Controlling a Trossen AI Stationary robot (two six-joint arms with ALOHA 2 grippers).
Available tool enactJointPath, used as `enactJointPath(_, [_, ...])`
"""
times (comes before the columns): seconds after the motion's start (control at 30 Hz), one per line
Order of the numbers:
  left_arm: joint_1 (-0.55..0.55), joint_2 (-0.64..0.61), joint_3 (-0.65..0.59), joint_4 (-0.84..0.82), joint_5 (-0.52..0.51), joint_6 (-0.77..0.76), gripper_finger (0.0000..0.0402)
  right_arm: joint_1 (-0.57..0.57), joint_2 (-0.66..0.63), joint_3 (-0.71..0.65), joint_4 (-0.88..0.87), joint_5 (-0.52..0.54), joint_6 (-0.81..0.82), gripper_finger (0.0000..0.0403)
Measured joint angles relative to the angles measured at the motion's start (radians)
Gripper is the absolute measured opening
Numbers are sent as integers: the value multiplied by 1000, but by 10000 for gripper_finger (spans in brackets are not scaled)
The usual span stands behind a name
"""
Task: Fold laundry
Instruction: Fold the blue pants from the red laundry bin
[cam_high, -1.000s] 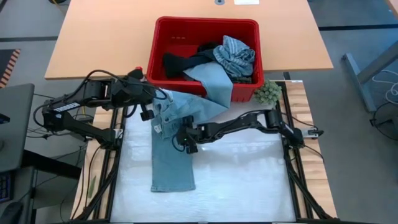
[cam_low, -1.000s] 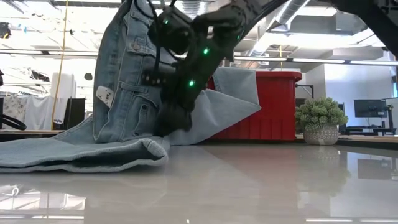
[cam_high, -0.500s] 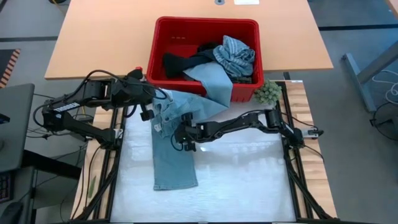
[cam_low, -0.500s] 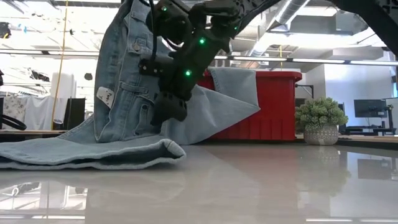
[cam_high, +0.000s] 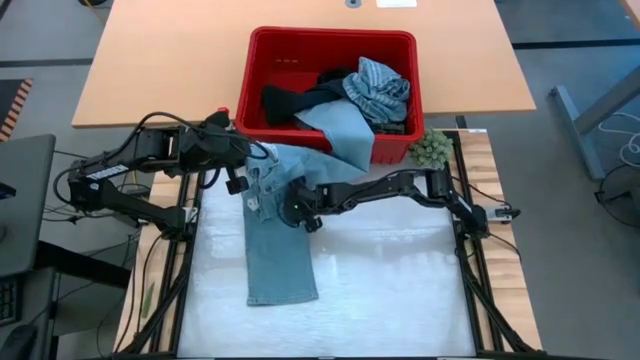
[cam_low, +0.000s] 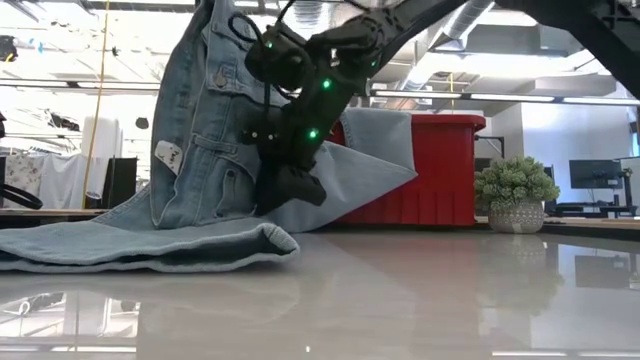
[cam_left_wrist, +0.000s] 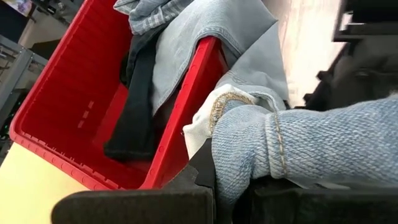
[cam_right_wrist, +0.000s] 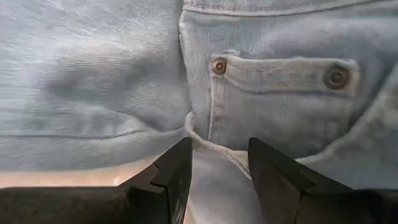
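High view: jeans (cam_high: 280, 250) partly out of red basket (cam_high: 262, 70), one leg flat on table (cam_high: 400, 290), waist lifted. Left gripper (cam_high: 243, 160) clamped on waistband; right gripper (cam_high: 300, 208) jaws part open at denim fold near pocket. Striped and dark garments (cam_high: 375, 85) in basket. No fold made yet; early stage.

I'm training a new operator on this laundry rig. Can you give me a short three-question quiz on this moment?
1. True or false: the light blue jeans lie wholly inside the red basket.
2. Which gripper holds the jeans' waistband up near the basket: A) left gripper B) right gripper C) neither?
3. Fill in: beside the basket's corner sits a small green ___.

Key
1. False: one leg lies flat on the table, the other still trails into the basket.
2. A; the right gripper's fingers are part open at a fold near the pocket.
3. Plant.
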Motion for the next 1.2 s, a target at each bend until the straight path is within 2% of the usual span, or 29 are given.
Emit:
enactJointPath(0.17, [0,0,0,0,11,-18,0,-25,24,3,13,-72,-70,174])
enactJointPath(0.27, [0,0,0,-1,26,-28,0,-30,46,2,-14,-59,-72,156])
enactJointPath(0.37, [0,0,0,-2,26,-31,0,-26,49,3,-46,-50,-31,113])
enactJointPath(0.5, [0,0,-1,-4,26,-38,0,-8,41,3,-81,-47,101,25])
enactJointPath(0.63, [0,0,-1,-2,37,-41,0,24,-16,-2,-136,-50,207,21])
enactJointPath(0.73, [0,0,-1,1,71,-56,0,66,-116,-3,-215,-63,272,21])
enactJointPath(0.87, [-10,0,-1,33,168,-111,0,120,-297,-1,-404,-192,381,21])
enactJointPath(1.03, [-75,16,0,182,282,-225,0,160,-533,1,-726,-532,567,21])
enactJointPath(1.13, [-154,58,0,243,290,-248,0,210,-638,-27,-909,-579,690,21])
enactJointPath(1.2, [-211,101,-8,264,259,-240,0,263,-700,-97,-955,-583,737,21])
